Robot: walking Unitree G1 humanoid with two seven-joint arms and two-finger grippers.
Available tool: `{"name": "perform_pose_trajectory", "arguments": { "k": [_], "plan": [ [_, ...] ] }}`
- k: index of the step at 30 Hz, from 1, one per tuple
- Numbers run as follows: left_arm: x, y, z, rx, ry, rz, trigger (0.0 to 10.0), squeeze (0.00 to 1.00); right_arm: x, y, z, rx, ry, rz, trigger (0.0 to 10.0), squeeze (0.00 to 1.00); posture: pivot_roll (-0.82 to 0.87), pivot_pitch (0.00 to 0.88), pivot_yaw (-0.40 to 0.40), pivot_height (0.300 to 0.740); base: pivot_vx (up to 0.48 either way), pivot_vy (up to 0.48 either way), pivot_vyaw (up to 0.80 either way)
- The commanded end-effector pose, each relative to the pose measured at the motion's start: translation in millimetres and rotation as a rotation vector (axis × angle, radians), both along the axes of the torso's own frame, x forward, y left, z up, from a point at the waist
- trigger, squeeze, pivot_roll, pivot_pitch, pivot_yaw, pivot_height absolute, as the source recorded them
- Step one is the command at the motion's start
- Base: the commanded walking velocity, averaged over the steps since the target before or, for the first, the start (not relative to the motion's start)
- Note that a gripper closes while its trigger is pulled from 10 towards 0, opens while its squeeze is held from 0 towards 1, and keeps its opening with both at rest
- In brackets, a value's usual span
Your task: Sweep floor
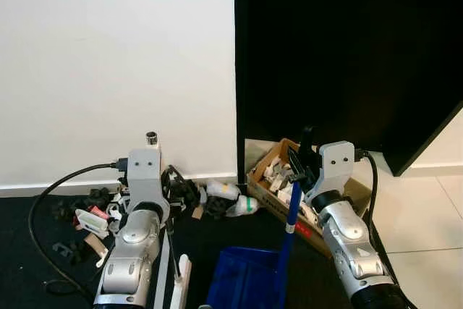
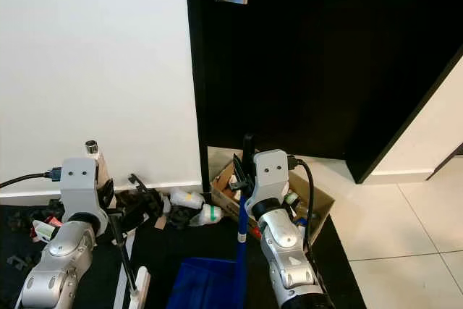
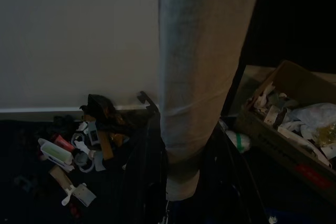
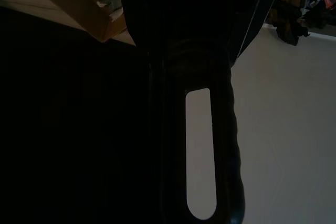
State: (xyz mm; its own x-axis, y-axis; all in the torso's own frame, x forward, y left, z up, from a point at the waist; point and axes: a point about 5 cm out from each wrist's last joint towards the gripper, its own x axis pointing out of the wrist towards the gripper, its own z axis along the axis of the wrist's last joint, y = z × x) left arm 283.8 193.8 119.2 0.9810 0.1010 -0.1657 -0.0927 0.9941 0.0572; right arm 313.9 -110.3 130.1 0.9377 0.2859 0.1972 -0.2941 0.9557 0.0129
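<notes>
A: How should this sweep go?

B: My read is that the litter pile (image 1: 108,211) against the white wall (image 1: 116,70) has to be drawn toward the blue dustpan (image 1: 242,280). The left gripper (image 1: 168,182) has the pale broom handle (image 3: 202,77) running right along its wrist camera, but I cannot tell whether its fingers are clamped on it. Short, low strokes away from the wall would keep the bits from scattering under the black door (image 1: 347,56).

A: And the right side?

B: The right gripper (image 1: 300,164) sits at the top of the dustpan's blue pole (image 1: 289,229), fingers around its dark slotted grip (image 4: 202,156), apparently clamped on it. It should hold the pan flat on the dark mat (image 1: 29,265), mouth facing the pile.

A: What does the litter look like?

B: Small mixed scraps, black, white and red, lying left of the dustpan at the skirting. A crumpled white wrapper (image 1: 231,199) lies nearer the door edge, beside a cardboard box (image 1: 275,179) full of rubbish.
</notes>
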Motion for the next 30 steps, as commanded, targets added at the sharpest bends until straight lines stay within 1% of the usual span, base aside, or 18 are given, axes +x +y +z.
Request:
{"name": "perform_pose_trajectory", "arguments": {
  "k": [1,16,19,30],
  "plan": [
    [-0.1,2.2,0.5,0.005,-0.015,0.019,10.0,0.0,0.4,-0.2,-1.2,0.001,-0.004,-0.002,10.0,0.0,0.07,0.121,0.032,0.74,0.0,0.0,0.0],
    [-0.6,2.8,0.0,0.003,-0.014,0.025,10.0,0.0,0.6,-0.9,-2.2,0.001,0.0,-0.004,10.0,0.0,0.07,0.125,0.03,0.74,0.0,0.0,0.0],
    [-1.1,2.8,0.4,-0.001,-0.018,0.027,10.0,0.0,-0.1,-1.0,-2.2,0.002,0.0,-0.004,10.0,0.0,0.07,0.129,0.032,0.74,0.29,0.0,0.0],
    [-1.3,3.3,0.2,-0.003,-0.015,0.032,10.0,0.0,-0.3,-0.9,-2.8,0.002,0.001,-0.004,10.0,0.0,0.07,0.131,0.031,0.74,0.48,0.0,0.0]
  ]
}}
